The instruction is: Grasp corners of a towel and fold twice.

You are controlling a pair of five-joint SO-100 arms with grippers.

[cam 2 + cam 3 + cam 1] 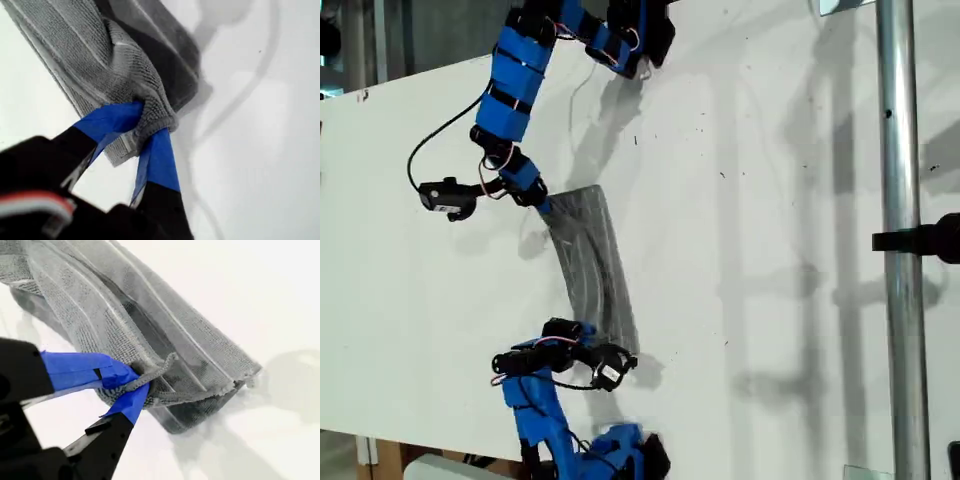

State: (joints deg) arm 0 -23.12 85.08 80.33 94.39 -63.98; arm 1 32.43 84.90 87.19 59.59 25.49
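The first gripper is clamped on a corner of the towel. Its two blue fingers pinch the bunched grey cloth between them, and the cloth bulges over their tips. From that pinch the towel runs away in a doubled band, a ribbed upper layer with pale stripes over a darker layer that shows along one side.

The second gripper is likewise closed on cloth. Its blue fingertips squeeze a thin rolled corner that curls out past them. Beyond it the towel lies folded lengthwise, with the edges of several layers stacked together at its far end.

In the exterior view the towel is a narrow grey strip on the white tabletop, slightly curved. It sits nearer the exterior view's left than its right, well away from every edge. One arm reaches in from the tabletop's edge at the top of the exterior view and meets the strip's upper end. Another arm comes from the edge at the bottom of that view and meets the lower end. Which of them is first cannot be told. A metal pole stands upright toward the exterior view's right.
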